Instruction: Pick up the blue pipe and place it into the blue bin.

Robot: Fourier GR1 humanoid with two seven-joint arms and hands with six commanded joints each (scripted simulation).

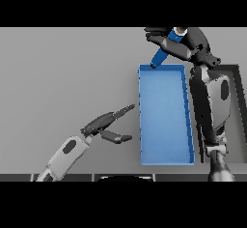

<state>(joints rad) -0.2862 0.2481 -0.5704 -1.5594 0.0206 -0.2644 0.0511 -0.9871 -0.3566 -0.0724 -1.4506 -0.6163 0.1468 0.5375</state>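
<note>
The blue pipe (164, 51) is a short blue cylinder, tilted, held in the air above the far rim of the blue bin (143, 125). My right hand (185, 44) is shut on its upper part, at the top right of the head view; the pipe's lower end hangs just over the bin's far left corner. The bin is a long, open rectangular tray with nothing lying inside it. My left hand (107, 123) rests low over the table to the left of the bin, fingers straight and thumb spread, holding nothing.
A dark grey open bin sits to the right of the blue bin, partly behind my right forearm (212, 104). Bare grey table (62, 72) stretches across the left and far side.
</note>
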